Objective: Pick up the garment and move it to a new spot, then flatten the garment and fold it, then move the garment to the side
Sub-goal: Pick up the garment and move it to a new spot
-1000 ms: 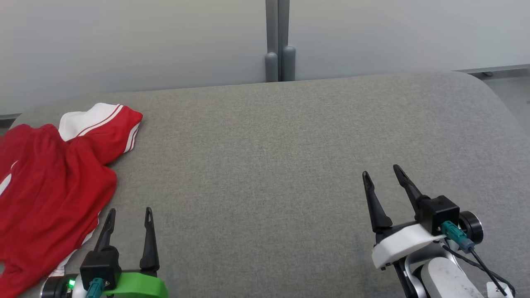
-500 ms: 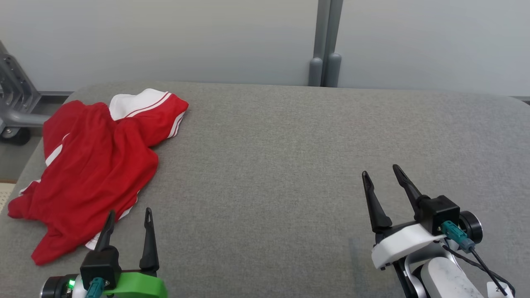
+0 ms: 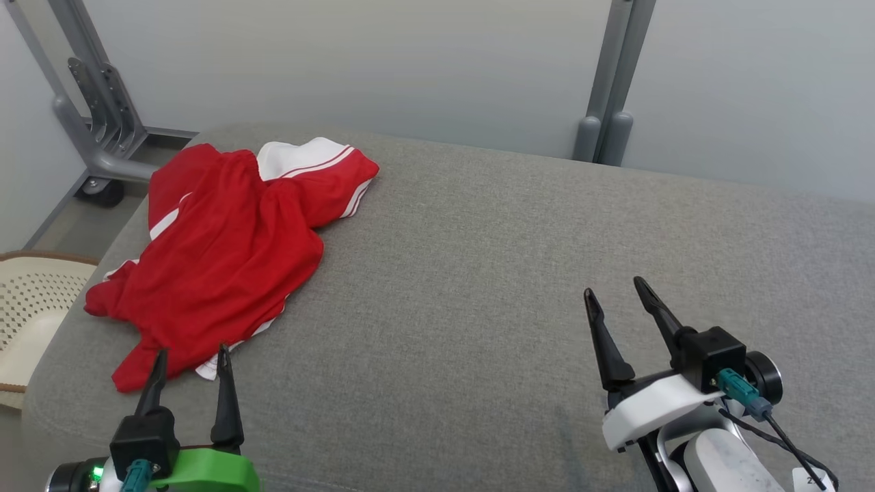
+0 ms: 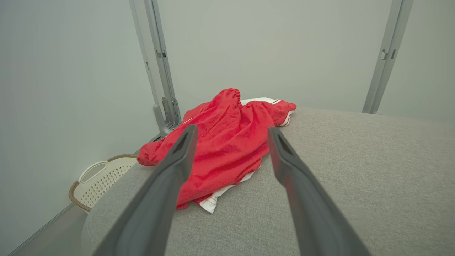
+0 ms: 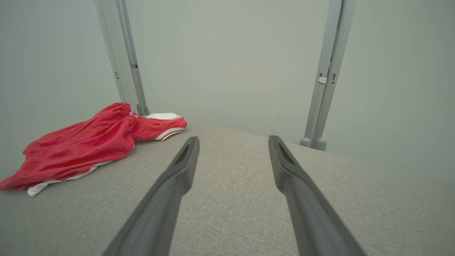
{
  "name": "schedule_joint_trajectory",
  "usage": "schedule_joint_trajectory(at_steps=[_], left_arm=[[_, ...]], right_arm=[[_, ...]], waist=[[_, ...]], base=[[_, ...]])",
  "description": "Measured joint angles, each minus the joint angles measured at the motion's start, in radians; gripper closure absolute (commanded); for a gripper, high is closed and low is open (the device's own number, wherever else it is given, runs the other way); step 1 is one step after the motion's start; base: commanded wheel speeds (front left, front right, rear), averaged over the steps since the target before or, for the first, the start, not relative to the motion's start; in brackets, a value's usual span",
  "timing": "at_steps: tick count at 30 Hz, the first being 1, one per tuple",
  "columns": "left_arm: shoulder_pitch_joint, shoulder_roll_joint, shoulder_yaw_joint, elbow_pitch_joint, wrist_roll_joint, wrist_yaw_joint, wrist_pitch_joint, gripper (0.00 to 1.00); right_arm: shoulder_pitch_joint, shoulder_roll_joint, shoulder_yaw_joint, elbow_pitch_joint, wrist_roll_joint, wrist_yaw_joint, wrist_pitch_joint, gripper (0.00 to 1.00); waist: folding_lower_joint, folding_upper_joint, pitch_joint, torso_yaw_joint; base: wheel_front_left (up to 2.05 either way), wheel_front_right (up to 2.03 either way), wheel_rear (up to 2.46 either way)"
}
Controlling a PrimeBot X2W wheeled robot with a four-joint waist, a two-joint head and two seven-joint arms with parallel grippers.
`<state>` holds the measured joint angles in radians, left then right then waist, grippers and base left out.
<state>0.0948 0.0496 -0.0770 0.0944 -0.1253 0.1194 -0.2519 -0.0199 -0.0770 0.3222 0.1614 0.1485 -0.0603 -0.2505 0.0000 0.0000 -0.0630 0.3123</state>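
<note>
Garment (image 3: 225,253), crumpled red with white trim, lies far left on the grey padded surface (image 3: 513,273), not yet lifted, so the pick-up seems the step in hand. The left gripper (image 3: 192,350), jaws open and empty, hovers at its near hem and should reach in and close. The right gripper (image 3: 613,286), open too, hangs well apart at right. A pale basket (image 3: 31,301) sits past the left edge; nothing seems to block the way

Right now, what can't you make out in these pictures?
Crumpled red-and-white fabric garment: head view, its own folds hide its underside.
Cream perforated plastic basket: head view, cut off by the left edge.
Garment's near hem: left wrist view, partly behind the left jaws.
</note>
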Motion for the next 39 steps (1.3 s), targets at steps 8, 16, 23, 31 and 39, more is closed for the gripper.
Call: schedule_joint_trajectory(at_steps=[8, 16, 23, 31, 39], left_arm=[[0.003, 0.000, 0.010, -0.001, -0.004, 0.000, 0.000, 0.00], [0.005, 0.000, 0.010, -0.003, -0.005, 0.000, 0.000, 0.00], [-0.051, 0.035, -0.014, -0.003, 0.008, -0.016, 0.025, 0.00], [-0.228, 0.062, 0.017, -0.003, -0.016, -0.033, 0.130, 0.00], [-0.432, 0.080, 0.069, 0.074, -0.095, -0.050, 0.319, 0.00]], right_arm=[[0.001, 0.004, 0.004, 0.004, 0.000, 0.007, 0.000, 0.00], [0.003, 0.005, 0.005, 0.007, 0.000, 0.007, 0.000, 0.00], [0.003, 0.002, 0.005, 0.006, -0.013, 0.010, 0.000, 0.00], [-0.022, -0.006, 0.016, 0.001, -0.030, 0.025, 0.000, 0.00], [-0.086, -0.028, 0.023, -0.006, -0.045, 0.042, 0.000, 0.00]], waist=[[0.0000, 0.0000, -0.010, 0.009], [0.0000, 0.0000, -0.007, 0.010], [0.0000, 0.0000, 0.015, 0.015], [0.0000, 0.0000, 0.057, 0.015], [0.0000, 0.0000, 0.135, -0.001]], base=[[0.00, 0.00, 0.00], [0.00, 0.00, 0.00], [0.00, 0.00, 0.00], [0.00, 0.00, 0.00], [0.00, 0.00, 0.00]])
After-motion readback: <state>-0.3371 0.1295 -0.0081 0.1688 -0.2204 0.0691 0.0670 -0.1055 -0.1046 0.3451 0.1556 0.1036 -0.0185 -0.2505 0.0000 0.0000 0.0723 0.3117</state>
